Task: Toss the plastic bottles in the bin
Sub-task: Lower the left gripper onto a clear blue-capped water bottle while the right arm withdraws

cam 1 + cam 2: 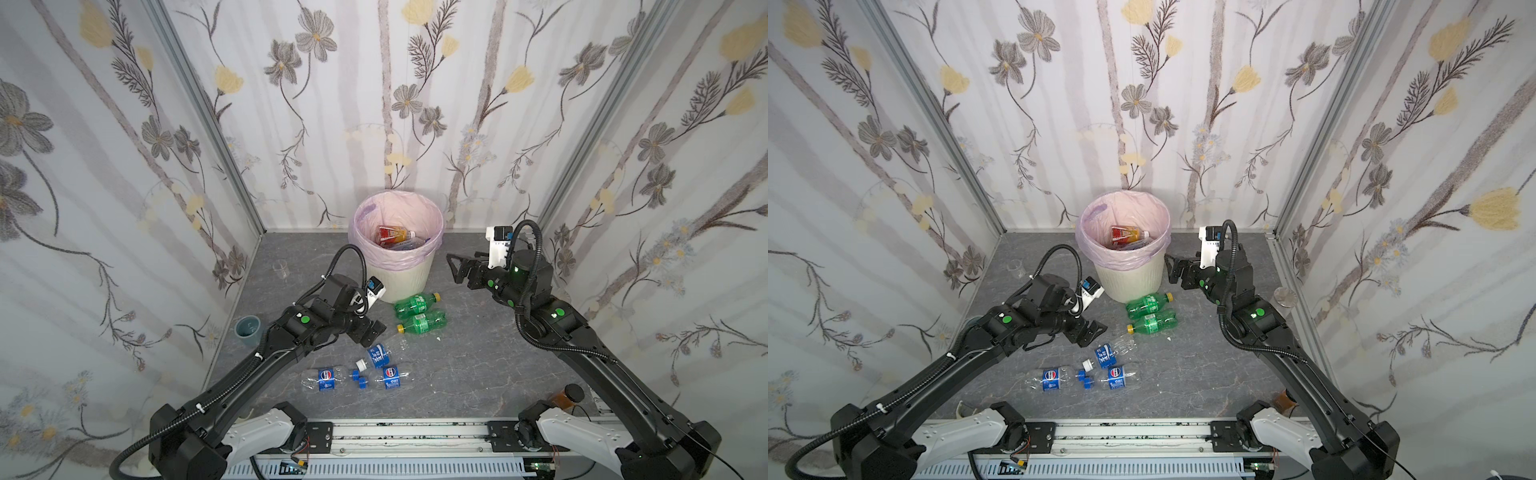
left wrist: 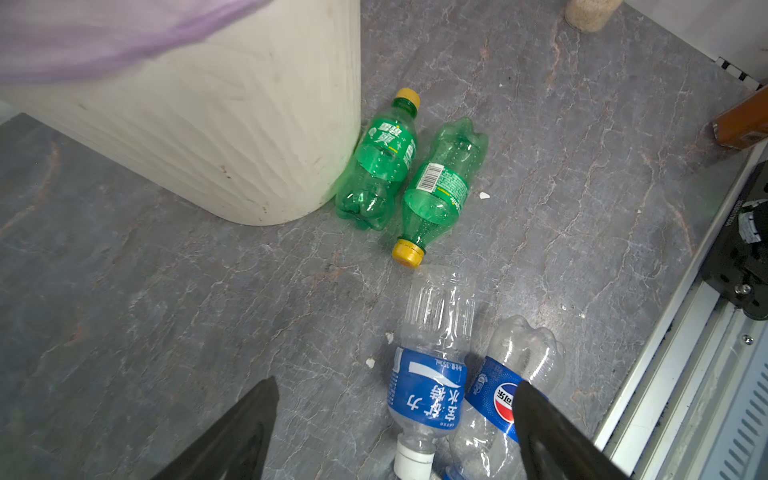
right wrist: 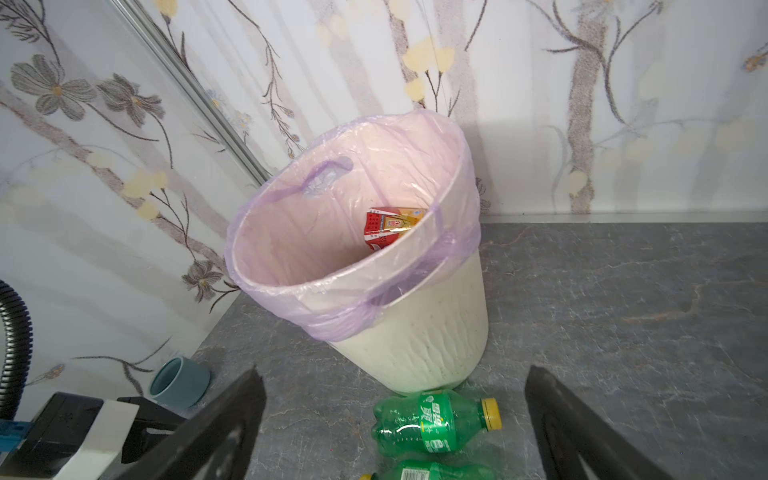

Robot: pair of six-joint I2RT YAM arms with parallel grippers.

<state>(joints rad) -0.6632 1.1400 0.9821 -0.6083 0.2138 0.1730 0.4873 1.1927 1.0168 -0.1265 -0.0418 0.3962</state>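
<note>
The bin stands at the back, cream-white with a pink bag, and an orange-red labelled bottle lies inside. Two green plastic bottles lie at its foot. Three clear blue-labelled bottles lie nearer the front. My left gripper hangs open just above the white-capped one, holding nothing. My right gripper is open and empty, raised to the right of the bin.
A grey-blue cup and a small clear cup stand by the left wall. A brown jar with a black lid sits at the front right. The metal rail runs along the front edge. Papered walls close in three sides.
</note>
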